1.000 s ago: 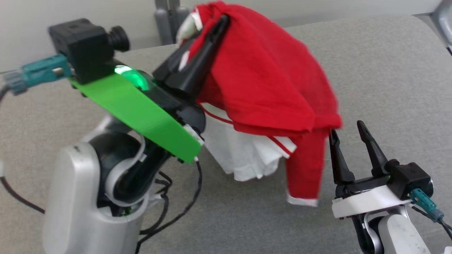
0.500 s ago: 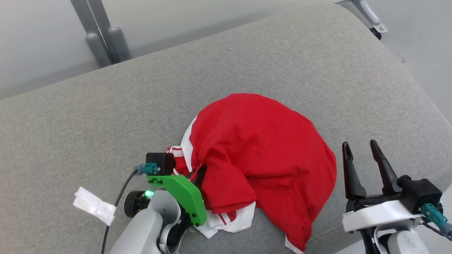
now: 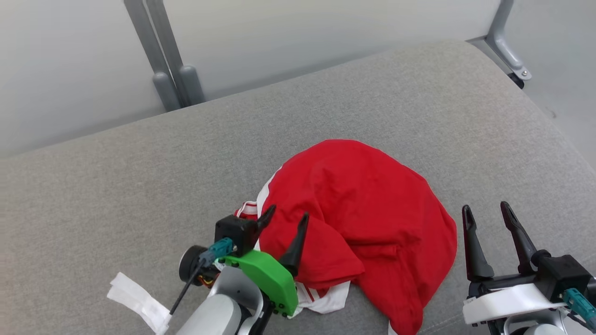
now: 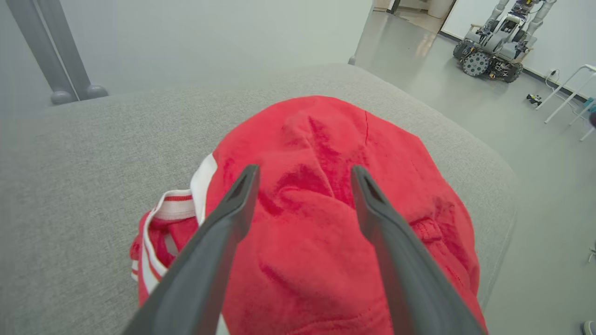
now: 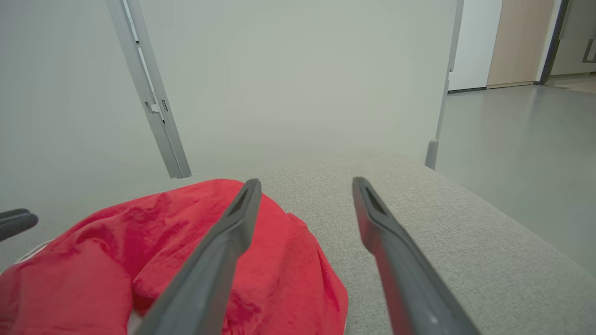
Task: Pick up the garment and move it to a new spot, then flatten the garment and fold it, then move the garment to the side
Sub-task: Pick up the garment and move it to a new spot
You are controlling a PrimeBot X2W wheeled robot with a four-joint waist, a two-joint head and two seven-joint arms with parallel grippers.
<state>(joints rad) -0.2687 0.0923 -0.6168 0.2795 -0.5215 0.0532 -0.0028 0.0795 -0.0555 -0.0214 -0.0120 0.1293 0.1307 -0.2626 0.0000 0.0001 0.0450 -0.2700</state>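
On the far left of the head view, a small white tag of tape was stuck to the left arm's cable. Just to its right was the left gripper, with a green plate on its wrist. Its two dark fingers were spread wide apart and pointed over the left edge of the garment. In the left wrist view the left gripper was wide too, with red cloth under it and none pinched between the fingers. I could not tell if the fingers touched the cloth.

The garment was a red shirt with white trim. It lay in a bunched heap on the cushion, near the front edge, between the two grippers.

To the right of the garment was the right gripper. Its fingers were wide apart as well and held nothing. It was just beside the right edge of the shirt, but apart from it. In the right wrist view the right gripper pointed over bare cushion, with the red heap on the left.
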